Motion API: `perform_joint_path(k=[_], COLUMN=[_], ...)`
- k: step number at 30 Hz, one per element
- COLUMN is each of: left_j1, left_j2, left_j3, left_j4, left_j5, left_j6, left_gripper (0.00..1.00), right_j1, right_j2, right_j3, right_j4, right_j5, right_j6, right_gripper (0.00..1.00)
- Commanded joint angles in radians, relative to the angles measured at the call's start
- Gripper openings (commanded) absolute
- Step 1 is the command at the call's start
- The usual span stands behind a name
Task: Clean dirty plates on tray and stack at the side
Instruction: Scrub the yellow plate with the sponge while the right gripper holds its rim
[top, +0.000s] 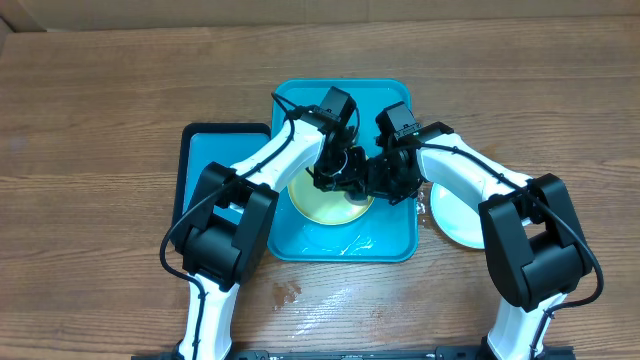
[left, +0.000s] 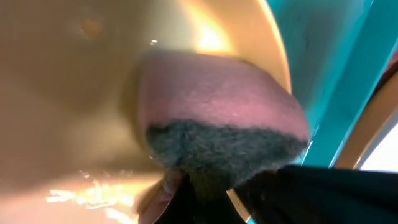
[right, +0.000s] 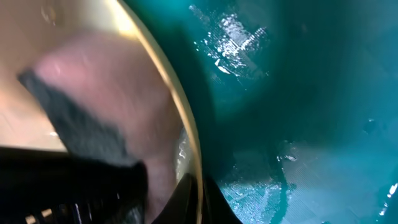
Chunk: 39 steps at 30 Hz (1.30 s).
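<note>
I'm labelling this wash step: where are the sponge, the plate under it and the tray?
sponge (left: 211, 87), left wrist view, on its pink face.
plate (top: 325, 207), overhead view, on its bare pale lower-left part.
tray (right: 311, 124), right wrist view, on its wet floor.

Glossy, wet plastic tray (top: 395, 238); smooth, shiny plate (top: 325, 207); sponge (left: 217, 93) of soft pink foam with rough grey scourer; wood-grain tabletop (top: 100, 100).

A robotics lab bench: two white-and-black robot arms (top: 262, 160) work at a wood-grain table (top: 100, 100).
</note>
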Motion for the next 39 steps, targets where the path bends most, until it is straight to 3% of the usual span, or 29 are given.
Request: perform_joint_path(k=[1, 9, 17, 26, 34, 39], left_j1=[0.002, 0.062, 0.109, 0.118, 0.124, 0.161], left_j2=[0.033, 0.032, 0.011, -0.129, -0.39, -0.537], left_j3=[-0.007, -0.007, -0.004, 0.007, 0.008, 0.007], left_j4=[-0.064, -0.305, -0.357, -0.345, -0.366, -0.454], left_j5=[-0.015, -0.338, -0.647, -0.715, -0.686, -0.786], left_j6=[0.031, -0.002, -0.062, -0.168, -0.142, -0.119], left_gripper=[0.04, 0.04, 0.04, 0.04, 0.04, 0.04], right_j1=[0.009, 0.009, 0.009, 0.009, 0.008, 0.009], right_j2=[0.034, 0.034, 0.034, 0.034, 0.034, 0.034], right_j3=[-0.014, -0.014, -0.014, -0.014, -0.014, -0.014], right_j4=[-0.003, -0.003, -0.003, -0.003, -0.009, -0.019], right_j5=[0.071, 0.071, 0.071, 0.071, 0.071, 0.075], right_j6=[-0.027, -0.027, -0.027, -0.028, -0.027, -0.028], right_gripper=[0.04, 0.04, 0.04, 0.04, 0.04, 0.04])
